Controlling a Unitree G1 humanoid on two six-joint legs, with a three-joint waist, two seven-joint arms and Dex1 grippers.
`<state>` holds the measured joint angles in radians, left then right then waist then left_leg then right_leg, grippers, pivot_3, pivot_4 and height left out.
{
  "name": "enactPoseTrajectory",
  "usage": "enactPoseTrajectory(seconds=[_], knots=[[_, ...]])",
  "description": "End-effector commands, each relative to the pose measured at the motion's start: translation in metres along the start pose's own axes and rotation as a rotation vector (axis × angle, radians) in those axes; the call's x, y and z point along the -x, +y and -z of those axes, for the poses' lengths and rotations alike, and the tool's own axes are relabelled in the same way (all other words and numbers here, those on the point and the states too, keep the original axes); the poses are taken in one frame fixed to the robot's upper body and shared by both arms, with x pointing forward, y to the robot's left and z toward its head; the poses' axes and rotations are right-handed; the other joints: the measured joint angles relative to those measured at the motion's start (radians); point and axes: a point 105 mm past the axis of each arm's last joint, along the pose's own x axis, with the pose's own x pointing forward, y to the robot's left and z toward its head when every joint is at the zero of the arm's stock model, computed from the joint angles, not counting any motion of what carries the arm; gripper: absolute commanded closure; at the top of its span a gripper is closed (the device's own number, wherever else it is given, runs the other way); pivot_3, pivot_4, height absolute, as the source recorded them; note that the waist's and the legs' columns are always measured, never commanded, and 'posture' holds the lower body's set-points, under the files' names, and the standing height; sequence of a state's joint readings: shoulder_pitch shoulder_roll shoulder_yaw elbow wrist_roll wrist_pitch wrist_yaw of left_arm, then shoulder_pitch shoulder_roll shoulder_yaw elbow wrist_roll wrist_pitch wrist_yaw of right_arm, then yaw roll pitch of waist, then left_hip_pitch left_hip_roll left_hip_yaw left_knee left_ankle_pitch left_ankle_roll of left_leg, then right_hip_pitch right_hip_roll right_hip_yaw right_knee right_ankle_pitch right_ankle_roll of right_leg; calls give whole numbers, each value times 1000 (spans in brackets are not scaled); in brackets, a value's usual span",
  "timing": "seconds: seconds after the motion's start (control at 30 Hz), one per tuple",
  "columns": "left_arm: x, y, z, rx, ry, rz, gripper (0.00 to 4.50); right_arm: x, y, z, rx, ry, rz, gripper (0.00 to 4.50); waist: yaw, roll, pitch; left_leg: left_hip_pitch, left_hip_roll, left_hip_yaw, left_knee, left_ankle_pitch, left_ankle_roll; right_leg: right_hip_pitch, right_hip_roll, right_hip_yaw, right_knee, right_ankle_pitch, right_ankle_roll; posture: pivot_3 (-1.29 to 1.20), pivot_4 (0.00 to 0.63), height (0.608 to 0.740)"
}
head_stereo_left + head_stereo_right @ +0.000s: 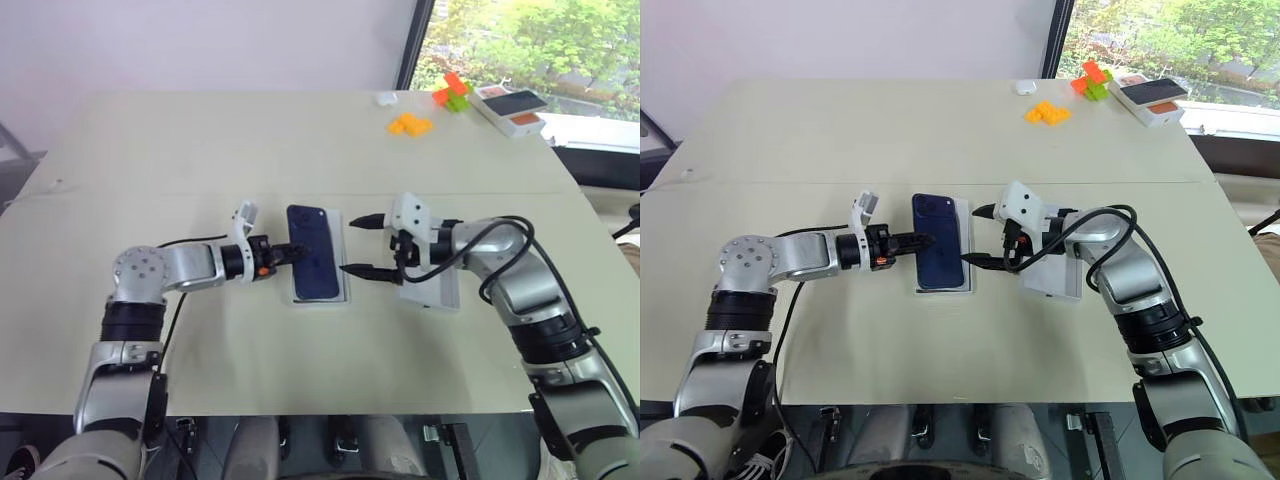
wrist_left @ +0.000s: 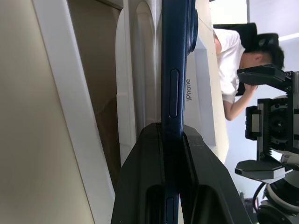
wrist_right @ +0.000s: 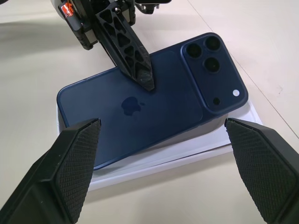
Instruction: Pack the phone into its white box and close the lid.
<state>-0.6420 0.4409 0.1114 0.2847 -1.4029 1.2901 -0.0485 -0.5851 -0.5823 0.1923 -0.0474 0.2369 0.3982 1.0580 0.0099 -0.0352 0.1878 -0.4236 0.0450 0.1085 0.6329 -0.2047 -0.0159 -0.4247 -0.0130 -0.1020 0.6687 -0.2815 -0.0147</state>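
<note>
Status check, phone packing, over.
Left gripper pinching dark navy-blue smartphone over shallow white box. Right gripper open beside it. White lid off.

Quick head count of what's on the big beige table (image 1: 200, 150) — one table, that's it. One dark navy-blue glossy smartphone (image 1: 312, 250), and one shallow white rectangular box tray (image 3: 154, 161) under it. One more flat white box-sized piece (image 1: 440, 290) sits beneath the right arm, likely the lid. Two black two-fingered grippers: the left gripper (image 1: 296, 253) and the right gripper (image 1: 362, 245). Far corner: one white box with black and orange on its top (image 1: 510, 108), one clump of orange blocks (image 1: 410, 125), one orange-and-green block cluster (image 1: 452, 93), and one small white blob (image 1: 386, 98) — can't tell what it is. One person (image 2: 233, 70) in a white top, seen in the left wrist view.
</note>
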Motion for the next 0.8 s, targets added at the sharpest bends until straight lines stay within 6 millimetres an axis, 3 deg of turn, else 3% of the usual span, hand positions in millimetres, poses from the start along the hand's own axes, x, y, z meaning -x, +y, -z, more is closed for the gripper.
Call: enactPoseTrajectory(seconds=[0.03, 0.2, 0.43, 0.67, 0.8], knots=[[1, -5, -5, 2, -20, 28, 2637, -1, 0, -13, 52, -33, 2, 0, 1, 0, 0, 0, 0, 0, 0, 0, 0, 0, 0, 0, 0, 0, 0, 0, 150, 737], [2, -4, 2, -8, 8, 21, 163, -1, -2, -12, 58, -26, 8, 0, 1, 0, -1, 1, 0, 0, 0, 0, 0, 1, 0, 0, 0, 0, -1, 0, 150, 737], [12, -7, -2, -63, 4, 5, 71, -4, -5, -13, 69, -28, 13, 0, -3, 0, -1, 3, 0, 0, -1, 0, 0, 3, 0, 0, 0, 0, 0, 0, 150, 737], [35, -8, -12, -248, -30, -91, 71, -4, -11, -17, 70, -48, 38, 0, -7, 0, -1, 4, 0, 0, -2, 0, 0, 3, 0, 0, 0, 0, 0, 0, 150, 737], [45, 4, -22, -366, -84, -206, 71, -6, -22, -22, 66, -74, 98, 0, -5, 0, -1, 4, 0, 0, -2, 0, 0, 3, 0, 0, 0, 1, -2, 0, 150, 737]])
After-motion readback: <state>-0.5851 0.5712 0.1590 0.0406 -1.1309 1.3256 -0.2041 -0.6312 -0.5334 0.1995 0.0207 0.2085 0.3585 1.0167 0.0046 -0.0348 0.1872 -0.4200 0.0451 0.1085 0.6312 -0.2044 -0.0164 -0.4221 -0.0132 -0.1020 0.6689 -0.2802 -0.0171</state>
